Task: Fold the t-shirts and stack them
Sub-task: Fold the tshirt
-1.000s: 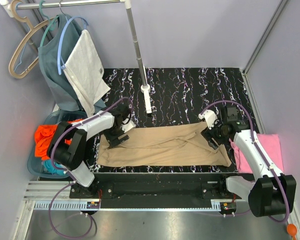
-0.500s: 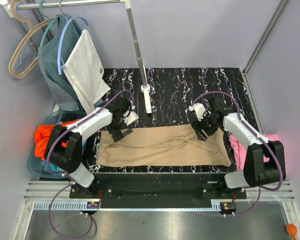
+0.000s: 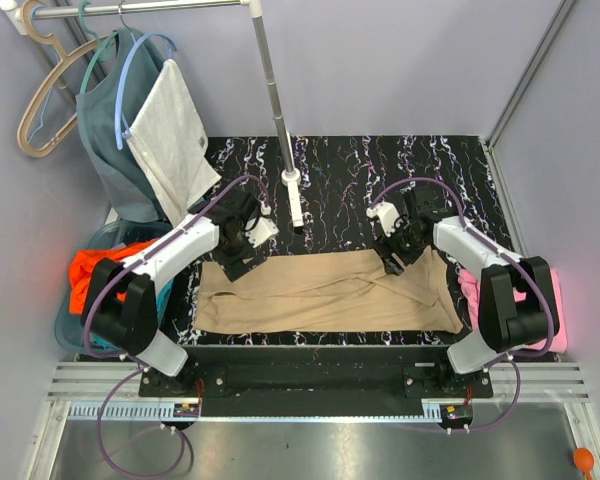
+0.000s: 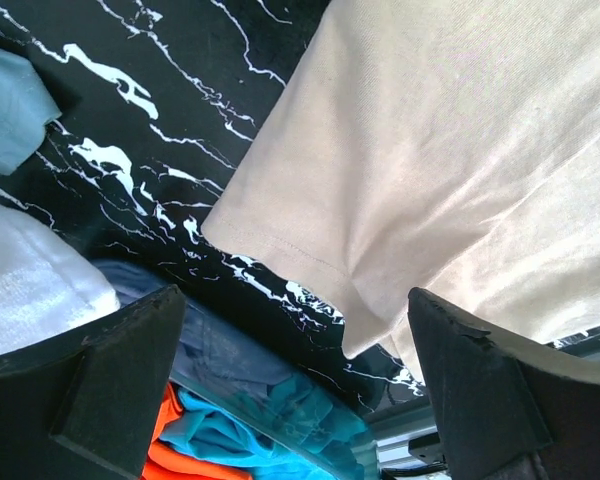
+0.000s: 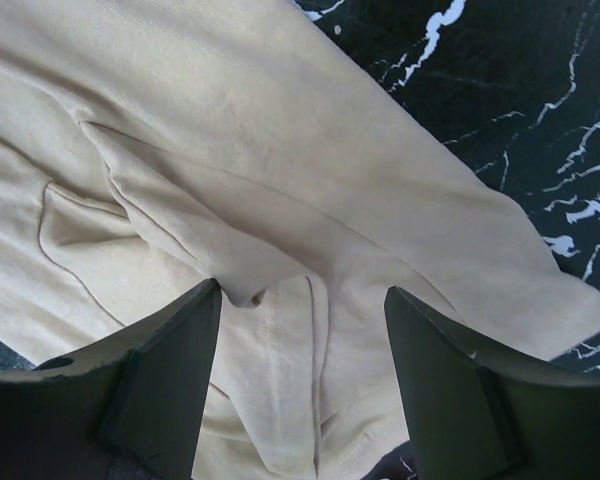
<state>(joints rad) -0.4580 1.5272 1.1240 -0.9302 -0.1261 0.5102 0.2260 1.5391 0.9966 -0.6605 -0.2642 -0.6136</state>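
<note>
Open room is found over the bare surface (image 3: 400, 170) at upper right. The upper centre is blocked by an upright pole (image 3: 273, 90), the upper left by hanging garments (image 3: 150, 140); the lower band is covered by the tan t-shirt (image 3: 320, 300).

Tan t-shirt (image 4: 450, 150) spread from 12 to 4 o'clock on black marbled table (image 4: 160, 110), left gripper (image 4: 295, 300) fingers wide apart, orange garment (image 4: 175, 460) and teal garment (image 4: 280, 430) at 7, white cloth (image 4: 30, 280) at 9

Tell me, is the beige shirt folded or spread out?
Partly folded. The tan t-shirt lies as a long flat band across the table, with layers overlapping along its middle, not yet a compact square.
</note>
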